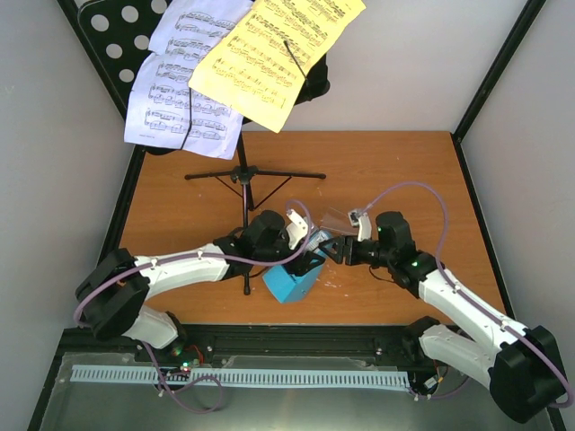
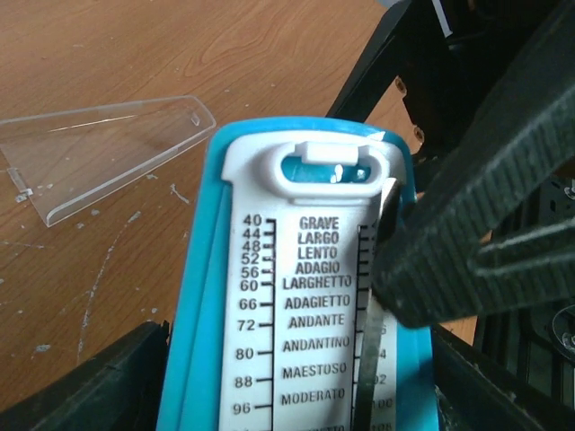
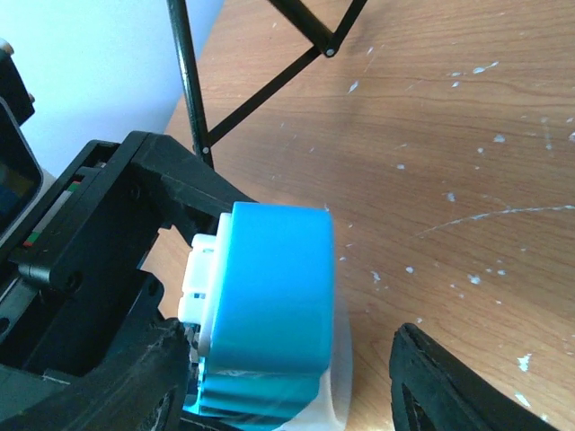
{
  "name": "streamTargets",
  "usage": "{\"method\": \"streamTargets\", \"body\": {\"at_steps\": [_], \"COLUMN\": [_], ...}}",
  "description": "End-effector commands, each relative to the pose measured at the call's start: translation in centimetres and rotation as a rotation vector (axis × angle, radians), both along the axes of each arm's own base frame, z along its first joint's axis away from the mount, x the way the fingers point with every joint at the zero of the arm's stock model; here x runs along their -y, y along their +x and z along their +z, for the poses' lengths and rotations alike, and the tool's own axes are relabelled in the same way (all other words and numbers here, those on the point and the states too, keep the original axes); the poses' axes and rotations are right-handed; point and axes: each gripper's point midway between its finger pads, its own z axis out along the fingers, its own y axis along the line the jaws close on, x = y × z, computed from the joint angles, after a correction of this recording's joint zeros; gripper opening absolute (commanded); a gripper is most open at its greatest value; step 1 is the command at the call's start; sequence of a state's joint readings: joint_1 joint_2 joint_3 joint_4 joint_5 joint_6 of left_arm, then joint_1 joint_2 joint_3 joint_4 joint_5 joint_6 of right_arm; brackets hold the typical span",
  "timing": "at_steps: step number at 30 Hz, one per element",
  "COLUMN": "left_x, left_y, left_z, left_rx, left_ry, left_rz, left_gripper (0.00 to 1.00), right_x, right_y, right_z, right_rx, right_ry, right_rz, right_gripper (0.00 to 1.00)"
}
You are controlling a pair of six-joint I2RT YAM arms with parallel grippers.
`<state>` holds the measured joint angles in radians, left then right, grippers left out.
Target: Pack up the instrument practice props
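Note:
The blue wedge metronome stands on the table between both arms. My left gripper is shut on its sides; in the left wrist view its white tempo scale fills the space between my fingers. My right gripper is open around the metronome's top. One right finger presses against the face by the metal pendulum; the other stands clear. The clear plastic cover lies off on the table. The black music stand holds yellow and white pages behind.
The stand's tripod legs spread just behind the grippers. Grey walls and black frame posts enclose the wooden table. A white slotted rail runs along the near edge.

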<state>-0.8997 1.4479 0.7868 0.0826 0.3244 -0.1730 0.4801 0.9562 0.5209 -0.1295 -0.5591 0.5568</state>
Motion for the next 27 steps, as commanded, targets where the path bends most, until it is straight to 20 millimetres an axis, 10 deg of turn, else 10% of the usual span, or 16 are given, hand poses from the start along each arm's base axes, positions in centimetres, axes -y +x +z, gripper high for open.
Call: {"method": "streamTargets", "body": {"at_steps": [1,11,21,27], "left_x": [1.2,0.6,-0.2,-1.4], "left_y": [-0.2,-0.5,-0.9,-2.0], "left_z": [4.5,4.6,6.9,9.8], "left_rx": [0.089,0.094,0.086,0.065], "left_ry": [-0.139,-0.147,-0.222,-0.320], "left_rz": [-0.022,0.004,0.045,0.058], "left_gripper": [0.36,0.40,0.89,1.00], "right_x": [-0.9,-1.9,-1.2,-0.9], "right_y": [0.6,0.9,0.1,-0.2], "right_z": [0.8,0.9,3.0,4.3], "right_rx": [0.049,0.082,0.264,0.393], "right_ry": [-0.015,-0.028,-0.049,-0.098], "right_rz": [0.004,0.019,0.063,0.100], "right_gripper": [0.60,0.46,0.25,0.24]}}
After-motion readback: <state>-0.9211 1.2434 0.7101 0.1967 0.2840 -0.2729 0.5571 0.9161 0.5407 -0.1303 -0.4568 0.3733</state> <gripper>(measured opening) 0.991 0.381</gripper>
